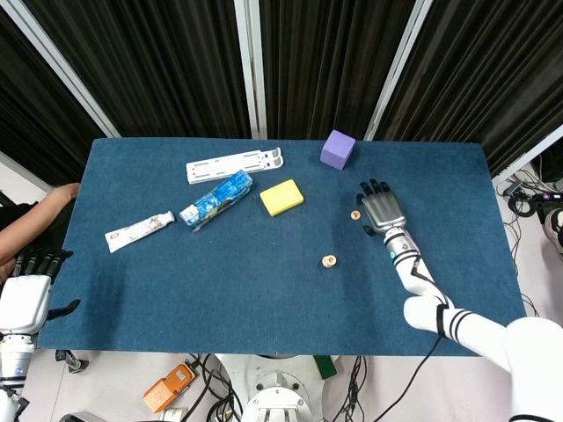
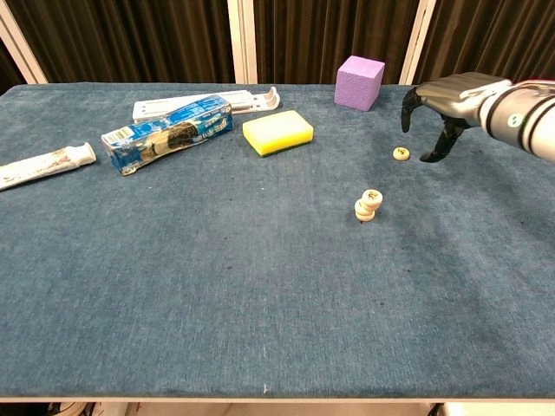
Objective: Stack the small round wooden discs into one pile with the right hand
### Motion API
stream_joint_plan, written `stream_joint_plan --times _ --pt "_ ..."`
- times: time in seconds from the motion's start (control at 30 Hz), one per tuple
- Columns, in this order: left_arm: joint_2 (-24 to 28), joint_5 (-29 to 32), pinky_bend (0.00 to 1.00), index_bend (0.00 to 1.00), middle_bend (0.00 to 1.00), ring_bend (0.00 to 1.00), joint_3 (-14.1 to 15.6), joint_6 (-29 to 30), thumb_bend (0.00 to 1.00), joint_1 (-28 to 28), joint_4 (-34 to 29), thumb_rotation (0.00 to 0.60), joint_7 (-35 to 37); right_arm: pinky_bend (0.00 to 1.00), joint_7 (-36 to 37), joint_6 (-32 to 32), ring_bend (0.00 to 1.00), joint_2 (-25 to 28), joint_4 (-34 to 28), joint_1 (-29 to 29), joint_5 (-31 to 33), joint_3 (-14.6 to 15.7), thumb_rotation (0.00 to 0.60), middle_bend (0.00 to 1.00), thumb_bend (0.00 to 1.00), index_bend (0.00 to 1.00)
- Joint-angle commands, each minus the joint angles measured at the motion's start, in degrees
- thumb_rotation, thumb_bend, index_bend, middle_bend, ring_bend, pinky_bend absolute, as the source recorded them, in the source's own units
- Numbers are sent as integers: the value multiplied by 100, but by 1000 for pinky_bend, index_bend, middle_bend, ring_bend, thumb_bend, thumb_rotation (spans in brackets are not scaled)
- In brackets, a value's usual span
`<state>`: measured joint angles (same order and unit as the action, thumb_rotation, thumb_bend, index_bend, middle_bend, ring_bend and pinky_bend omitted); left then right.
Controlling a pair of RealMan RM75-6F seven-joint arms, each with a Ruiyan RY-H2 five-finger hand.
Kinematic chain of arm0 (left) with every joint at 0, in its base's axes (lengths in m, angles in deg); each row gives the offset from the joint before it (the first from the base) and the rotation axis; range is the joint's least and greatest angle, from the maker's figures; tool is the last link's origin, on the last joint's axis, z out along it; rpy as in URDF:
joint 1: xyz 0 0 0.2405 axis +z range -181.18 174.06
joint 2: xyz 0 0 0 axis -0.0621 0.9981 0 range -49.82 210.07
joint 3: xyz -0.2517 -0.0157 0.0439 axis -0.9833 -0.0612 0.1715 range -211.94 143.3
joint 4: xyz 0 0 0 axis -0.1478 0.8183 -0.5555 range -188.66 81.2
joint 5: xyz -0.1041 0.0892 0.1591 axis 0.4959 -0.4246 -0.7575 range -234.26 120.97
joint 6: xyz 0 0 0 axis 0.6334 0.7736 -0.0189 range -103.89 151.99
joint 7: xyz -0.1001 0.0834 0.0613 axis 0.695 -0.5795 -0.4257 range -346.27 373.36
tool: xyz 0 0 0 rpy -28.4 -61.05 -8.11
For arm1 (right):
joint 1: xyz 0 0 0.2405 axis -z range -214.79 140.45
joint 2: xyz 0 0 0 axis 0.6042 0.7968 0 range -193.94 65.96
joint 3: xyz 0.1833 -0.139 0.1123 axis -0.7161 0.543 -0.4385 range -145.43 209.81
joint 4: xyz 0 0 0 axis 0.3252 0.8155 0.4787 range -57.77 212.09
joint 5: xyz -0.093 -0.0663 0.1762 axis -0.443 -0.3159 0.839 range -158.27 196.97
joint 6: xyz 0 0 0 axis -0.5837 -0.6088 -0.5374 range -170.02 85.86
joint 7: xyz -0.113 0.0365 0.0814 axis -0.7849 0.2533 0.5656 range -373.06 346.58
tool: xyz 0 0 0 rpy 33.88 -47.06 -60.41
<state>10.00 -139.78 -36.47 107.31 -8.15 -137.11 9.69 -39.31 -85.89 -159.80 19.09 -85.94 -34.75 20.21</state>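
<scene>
A small pile of round wooden discs (image 2: 368,205) stands mid-table, also seen as the pile (image 1: 328,261) from the head view. One single disc (image 2: 401,153) lies apart, further back and to the right; the head view shows this lone disc (image 1: 355,214). My right hand (image 2: 444,102) hovers just right of and above that single disc with fingers apart and pointing down, holding nothing; the head view shows this hand (image 1: 380,208) beside the disc. My left hand (image 1: 28,294) hangs off the table's left edge, fingers spread, empty.
A purple cube (image 2: 359,82) sits behind the lone disc. A yellow sponge (image 2: 277,132), a blue packet (image 2: 166,133), a white flat rack (image 2: 201,104) and a toothpaste tube (image 2: 45,165) lie across the back left. A person's arm (image 1: 35,215) shows at the far left.
</scene>
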Motion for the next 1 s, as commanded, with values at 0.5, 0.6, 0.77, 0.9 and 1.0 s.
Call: stream_joint_plan --times 0.5,0.6,0.77,0.9,1.0 --pt "35 79 12 193 177 108 -2 -28 80 23 -45 600 -56 178 187 623 127 -659 1162 -347 221 -117 600 182 439 488" --pt "33 78 12 193 177 108 -4 -38 80 15 -52 600 -64 178 284 630 127 -653 1172 -341 140 -114 600 182 439 491" --pt "36 83 12 193 176 108 -9 -45 81 8 -65 600 -82 178 406 636 128 -652 1181 -330 29 -103 600 182 447 509" --pt "39 89 12 193 176 108 -9 -48 81 8 -68 600 -90 178 457 660 137 -681 1243 -330 -17 -97 600 182 486 538" --pt "39 91 12 192 177 108 -8 -54 81 7 -67 600 -91 178 443 681 142 -698 1293 -334 -9 -99 600 186 534 569"
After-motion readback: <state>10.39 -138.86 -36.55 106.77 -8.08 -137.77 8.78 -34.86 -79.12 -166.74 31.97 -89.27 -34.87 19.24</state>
